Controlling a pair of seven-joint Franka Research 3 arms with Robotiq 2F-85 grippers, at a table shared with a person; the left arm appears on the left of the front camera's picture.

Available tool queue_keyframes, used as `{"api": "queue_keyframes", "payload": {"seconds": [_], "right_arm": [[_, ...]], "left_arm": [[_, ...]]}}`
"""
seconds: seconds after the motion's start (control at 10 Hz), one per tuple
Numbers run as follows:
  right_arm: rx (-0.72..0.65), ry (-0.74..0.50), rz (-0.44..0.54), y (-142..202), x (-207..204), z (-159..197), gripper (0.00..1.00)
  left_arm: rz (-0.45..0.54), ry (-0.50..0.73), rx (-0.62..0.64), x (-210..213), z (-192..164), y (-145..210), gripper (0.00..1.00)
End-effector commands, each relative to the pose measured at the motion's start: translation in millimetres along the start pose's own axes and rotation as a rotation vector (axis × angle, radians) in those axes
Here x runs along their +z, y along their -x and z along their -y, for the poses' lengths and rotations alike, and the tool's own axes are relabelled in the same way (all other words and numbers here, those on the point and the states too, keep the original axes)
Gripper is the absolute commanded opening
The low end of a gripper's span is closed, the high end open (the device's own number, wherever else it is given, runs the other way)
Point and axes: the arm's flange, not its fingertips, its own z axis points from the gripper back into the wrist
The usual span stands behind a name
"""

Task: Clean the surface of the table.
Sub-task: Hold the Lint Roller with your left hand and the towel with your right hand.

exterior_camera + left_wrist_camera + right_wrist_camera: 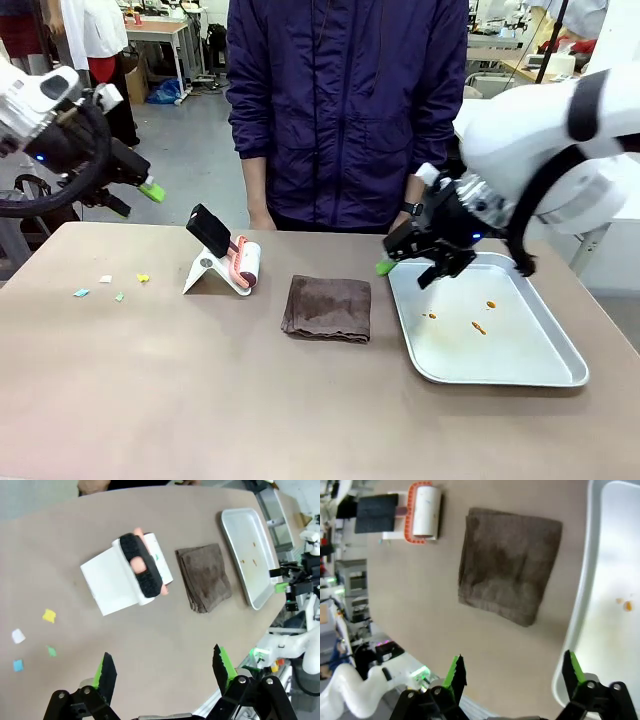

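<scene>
Left end effector [135, 197]: jaws wide, nothing in them, hanging off the desk's [200, 410] far-left corner, well above the top. The desk is the brownish top spanning the front view, under everything below.

Debris: four small paper scraps [110, 286] (white, yellow, blue, green), loose cluster on the left side, well apart from the tools.

Next right: lint roller [240, 262] with a black handle, propped on a white stand [205, 272], handle angled up and to the left. Then a folded brown cloth [327, 308] lying flat mid-desk, just beside the metal tray [500, 380]. The tray has a few orange smears [478, 327] inside.

Right end effector [405, 272]: jaws wide, empty, hovering over the tray's left rim, between cloth and tray.

My read: no tool picked yet, so tool pickup is the step in hand. The roller suits the scraps and the left arm is closest.
- Take the black handle across its narrow width, in line with its tilt.
- Lift along the handle axis so the stand doesn't drag. Can't tell from here whether the roller sits loose or clipped.
- Roll flat with light pressure, one pass through the cluster; the scraps look light enough to scatter if nudged.

Keep the right arm clear of the cloth edge.
</scene>
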Motion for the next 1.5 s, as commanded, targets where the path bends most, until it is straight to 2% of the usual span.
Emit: {"api": "queue_keyframes", "payload": {"seconds": [0.0,0.1,0.3,0.4,0.5,0.6,0.8,0.9,1.0,1.1,1.2,1.4], "right_arm": [[-0.161,0.064,-0.079,-10.0,-23.3,-24.1,1.00],[-0.227,0.085,-0.082,-9.0,-35.0,-31.7,1.00],[-0.233,0.087,-0.041,-6.7,-34.8,-34.8,1.00],[-0.270,0.078,-0.036,-8.2,-29.4,-30.5,1.00],[-0.225,0.071,-0.082,0.5,-44.3,-27.2,1.00],[-0.225,0.071,-0.082,0.5,-44.3,-27.2,1.00],[-0.225,0.071,-0.082,0.5,-44.3,-27.2,1.00],[-0.242,0.069,-0.079,-1.3,-42.7,-27.0,1.00],[-0.330,0.211,-0.068,-17.8,-52.9,-34.6,1.00],[-0.330,0.254,-0.067,-30.6,-64.5,-44.4,1.00],[-0.356,0.255,-0.021,-39.0,-70.7,-49.0,1.00],[-0.362,0.302,0.008,-49.2,-88.1,-50.2,1.00]], "left_arm": [[-0.004,0.020,-0.091,-21.8,2.6,-8.2,1.00],[-0.016,0.026,-0.108,-30.3,4.8,-10.9,1.00],[0.017,0.005,-0.097,-36.0,5.2,-15.5,1.00],[0.030,0.011,-0.049,-35.2,2.0,-17.7,1.00],[-0.015,-0.014,0.016,-34.2,-1.5,-18.7,1.00],[-0.011,-0.008,-0.073,-38.4,6.2,-12.8,1.00],[-0.011,-0.008,-0.073,-38.4,6.2,-12.8,1.00],[-0.009,-0.012,-0.045,-37.9,2.1,-14.3,1.00],[-0.032,-0.047,0.091,-50.8,-1.2,-30.2,1.00],[-0.032,-0.054,0.182,-62.3,-4.4,-43.3,1.00],[-0.012,-0.096,0.228,-67.9,-7.9,-49.6,1.00],[-0.019,-0.079,0.283,-79.5,-17.4,-57.9,1.00]]}}
